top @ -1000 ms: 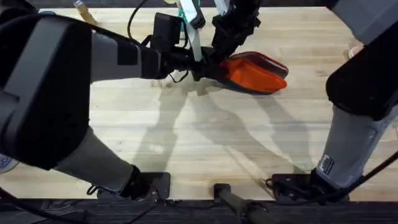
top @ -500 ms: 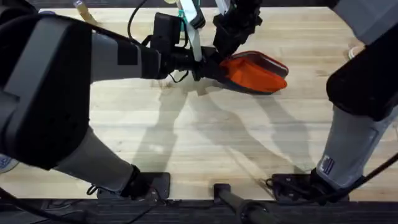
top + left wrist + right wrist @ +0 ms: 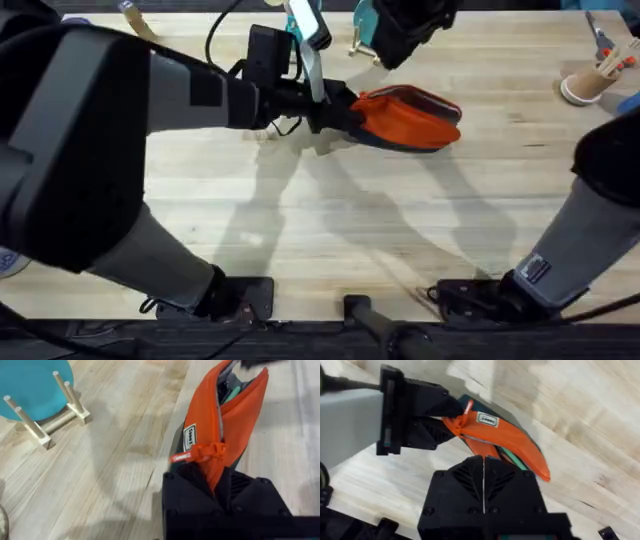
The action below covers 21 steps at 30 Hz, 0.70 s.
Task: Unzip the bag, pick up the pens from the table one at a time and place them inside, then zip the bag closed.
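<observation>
Pens look to be already inside the orange pencil pouch (image 3: 408, 117): in the left wrist view a green shaft (image 3: 232, 394) shows in the pouch's open mouth, and I see no loose pen on the wooden table (image 3: 330, 220). So the unzipping and loading seem done; what remains is drawing the zip closed.

Going left to right in the overhead view: the left gripper (image 3: 345, 108) reaches in from the left and is pinched on the pouch's left end, near the orange pull tab (image 3: 192, 454). The pouch lies on the table at the far middle, its zip gaping. Above it hangs the right gripper (image 3: 483, 467), lifted off the pouch, fingers pressed together on nothing. Behind stands a teal round stand (image 3: 27, 385), and far right a pink cup of sticks (image 3: 590, 82).
</observation>
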Tool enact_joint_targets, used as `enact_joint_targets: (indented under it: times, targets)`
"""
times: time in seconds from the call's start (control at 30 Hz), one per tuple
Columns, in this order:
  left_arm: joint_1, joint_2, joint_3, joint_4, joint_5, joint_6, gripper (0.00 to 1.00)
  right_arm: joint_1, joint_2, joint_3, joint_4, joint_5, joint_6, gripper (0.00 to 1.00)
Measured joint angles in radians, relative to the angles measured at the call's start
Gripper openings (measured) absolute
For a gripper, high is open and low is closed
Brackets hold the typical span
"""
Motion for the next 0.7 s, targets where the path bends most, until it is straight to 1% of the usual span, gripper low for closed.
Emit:
enact_joint_targets:
  times: [0.33,0.6,0.63,0.67,0.7]
  targets:
    - [0.0,0.0,0.0,0.0,-0.003,0.0,0.042,-0.004,-0.003,0.002,-0.005,0.01,-0.001,0.033]
    - [0.0,0.0,0.0,0.0,-0.007,0.0,0.041,-0.004,-0.003,0.002,-0.002,0.067,0.005,0.033]
    - [0.0,0.0,0.0,0.0,-0.007,0.0,0.041,-0.004,-0.003,0.002,-0.001,0.071,0.009,0.048]
    - [0.0,0.0,0.0,0.0,-0.008,0.0,0.041,-0.005,-0.003,0.002,0.0,0.073,0.013,0.16]
    - [0.0,0.0,0.0,0.0,-0.008,0.0,0.041,-0.005,-0.003,0.002,0.0,0.077,0.014,0.303]
